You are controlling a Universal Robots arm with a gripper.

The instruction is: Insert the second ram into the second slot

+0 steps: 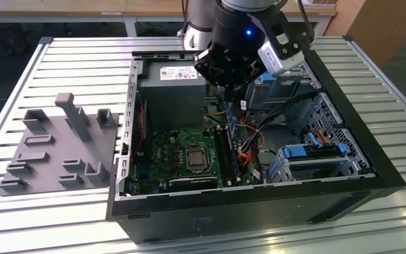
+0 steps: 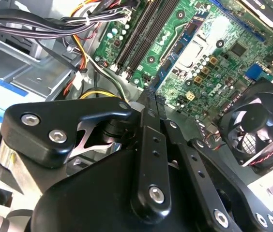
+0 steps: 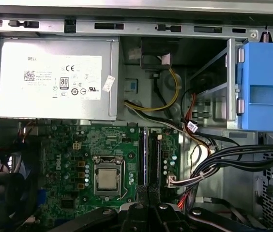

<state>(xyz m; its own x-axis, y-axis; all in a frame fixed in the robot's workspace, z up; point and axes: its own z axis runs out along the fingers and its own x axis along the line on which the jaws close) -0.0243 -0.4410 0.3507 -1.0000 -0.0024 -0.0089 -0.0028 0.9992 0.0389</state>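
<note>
Starting at the exterior view's left, a grey moulded fixture (image 1: 55,143) with upright pegs and shallow pockets lies on the ribbed metal table (image 1: 19,222), just beside the open black computer case (image 1: 259,211). At the frame's middle the gripper (image 1: 228,98) hangs over the green motherboard (image 1: 175,153), above a pair of long dark memory slots (image 1: 221,153). In the second wrist view its black fingers (image 2: 148,145) are drawn together and appear to pinch the second ram (image 2: 175,55). This thin blue board stick, seen slantwise, runs out from the fingertips over the motherboard, near the slots but not seated. Which slot counts as the second I cannot tell. Doing this step well, I judge, means holding the stick upright, parallel with the slot's length and centred end to end. It should then be pressed evenly so that neither end leads and the thin board does not flex. Toward the exterior view's right lie bundled black cables (image 1: 287,108) and chunky light-blue plastic clips (image 1: 305,151) in a perforated sheet-metal bay. The stick looks rigid and brittle, the slots are narrow hard plastic, and the case is folded steel.
</note>
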